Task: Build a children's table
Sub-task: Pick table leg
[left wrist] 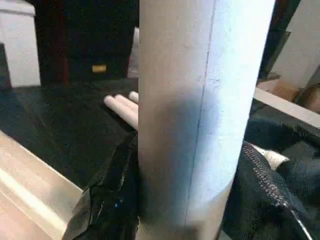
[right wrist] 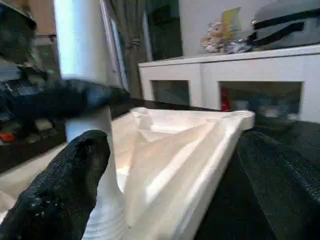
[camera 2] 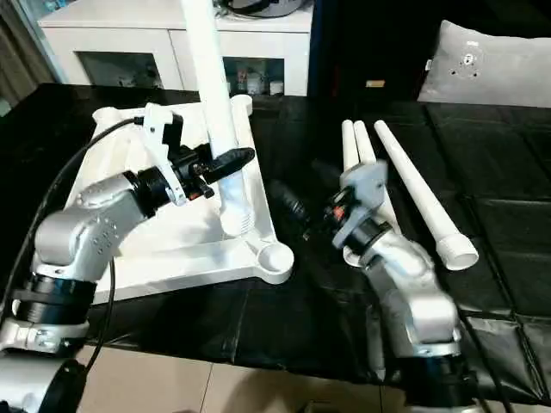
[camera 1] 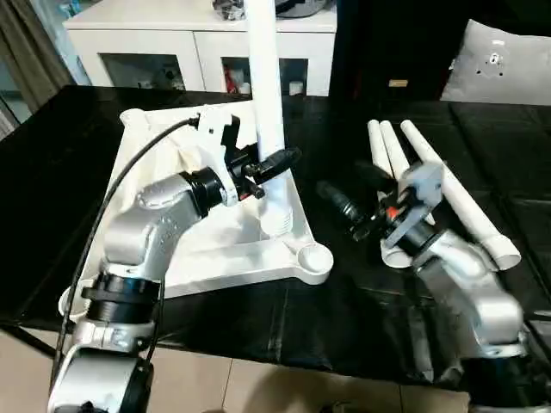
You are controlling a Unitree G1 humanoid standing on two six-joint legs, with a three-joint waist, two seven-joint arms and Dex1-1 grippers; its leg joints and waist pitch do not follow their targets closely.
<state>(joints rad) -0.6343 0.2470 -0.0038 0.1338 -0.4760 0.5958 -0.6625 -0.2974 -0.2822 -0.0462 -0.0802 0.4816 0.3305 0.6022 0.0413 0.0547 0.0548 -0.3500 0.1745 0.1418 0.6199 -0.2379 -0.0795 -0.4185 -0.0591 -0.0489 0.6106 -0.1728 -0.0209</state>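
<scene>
Left eye view
Table top: one white table top [camera 1: 225, 243] lies upside down on the black surface [camera 1: 69, 172], ribbed underside up, round corner sockets at its corners.
Upright leg: one white leg [camera 1: 265, 95] is held upright over the top's right side.
Left gripper: the left gripper [camera 1: 274, 162] grips that upright leg, its black fingers clamped on either side of it, a little above its lower end.
Loose legs: three white legs [camera 1: 456, 194] lie side by side on the black surface, right of the table top — four legs counted in all.
Right gripper: the right gripper [camera 1: 344, 202] hovers between the table top and the loose legs, its two black fingers spread wide, nothing between them.
Cabinet: one white cabinet [camera 1: 172, 39] with glass doors stands behind the black surface.

Left wrist view
Leg: the upright leg [left wrist: 200, 115] sits between the two black fingers [left wrist: 107, 200], pressed from both sides.
Loose legs: two leg ends [left wrist: 122, 107] are plain on the dark surface beyond; a third may be hidden behind the upright leg.

Right wrist view
Fingers: two black fingers [right wrist: 60, 190] stand far apart — the gap empty.
Table top: its raised rim [right wrist: 200, 150] and one corner socket run ahead of them.
Leg: the upright leg [right wrist: 82, 40] rises beside the near finger, the left gripper's dark finger [right wrist: 65, 97] wrapped across it.
</scene>
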